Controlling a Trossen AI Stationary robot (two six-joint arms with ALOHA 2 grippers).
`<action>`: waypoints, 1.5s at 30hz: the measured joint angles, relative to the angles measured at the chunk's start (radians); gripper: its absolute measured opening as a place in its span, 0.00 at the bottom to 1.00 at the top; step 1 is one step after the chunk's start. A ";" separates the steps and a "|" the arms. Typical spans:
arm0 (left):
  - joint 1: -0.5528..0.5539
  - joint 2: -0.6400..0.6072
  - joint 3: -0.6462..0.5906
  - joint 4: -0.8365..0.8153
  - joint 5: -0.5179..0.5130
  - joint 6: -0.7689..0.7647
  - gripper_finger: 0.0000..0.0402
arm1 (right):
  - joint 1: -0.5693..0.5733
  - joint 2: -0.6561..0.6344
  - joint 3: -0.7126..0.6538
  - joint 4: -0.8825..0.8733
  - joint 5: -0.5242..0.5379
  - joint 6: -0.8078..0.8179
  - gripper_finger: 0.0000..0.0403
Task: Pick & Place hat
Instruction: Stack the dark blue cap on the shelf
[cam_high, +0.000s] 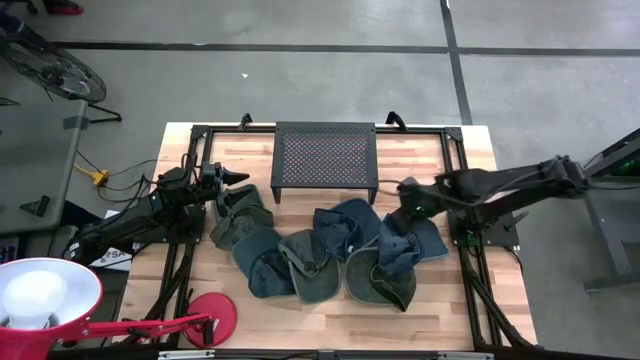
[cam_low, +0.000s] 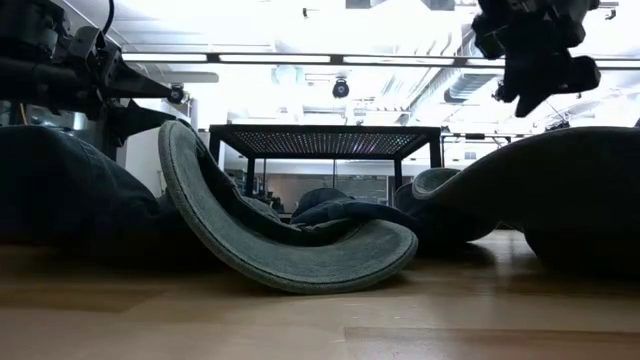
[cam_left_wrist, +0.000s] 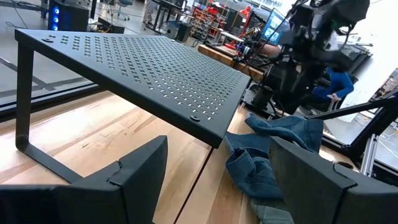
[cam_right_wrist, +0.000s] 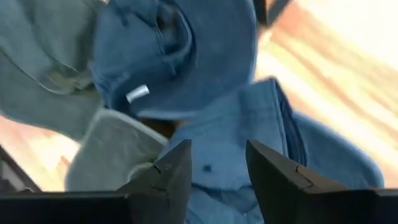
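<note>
Several denim hats lie in a loose pile (cam_high: 330, 250) in the middle of the wooden table, some blue, some grey-green. In the low view one hat's brim (cam_low: 290, 255) curls up off the table. My right gripper (cam_high: 405, 195) hangs open over the pile's right end and points steeply down. Its wrist view shows a light blue hat (cam_right_wrist: 249, 137) below the gripper (cam_right_wrist: 217, 165), beside a darker blue hat with a white tag (cam_right_wrist: 186, 62); nothing is between the fingers. My left gripper (cam_high: 238, 178) waits open and level at the pile's left end, holding nothing (cam_left_wrist: 217, 171).
A black perforated metal stand (cam_high: 325, 155) stands at the far middle of the table, just behind the pile. A red desk lamp (cam_high: 50, 300) with a round red base (cam_high: 210, 312) is at the near left corner. Black frame rails (cam_high: 470, 270) run along both sides.
</note>
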 joint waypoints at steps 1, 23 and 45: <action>0.000 0.000 0.000 0.000 0.000 0.000 0.69 | 0.015 0.027 0.013 -0.015 0.000 0.014 0.38; 0.000 0.000 0.000 0.000 0.000 0.000 0.69 | 0.297 0.418 0.214 0.020 -0.034 0.194 0.71; 0.000 0.000 0.000 0.000 -0.002 0.000 0.69 | 0.251 0.642 0.358 -0.108 -0.011 0.486 0.71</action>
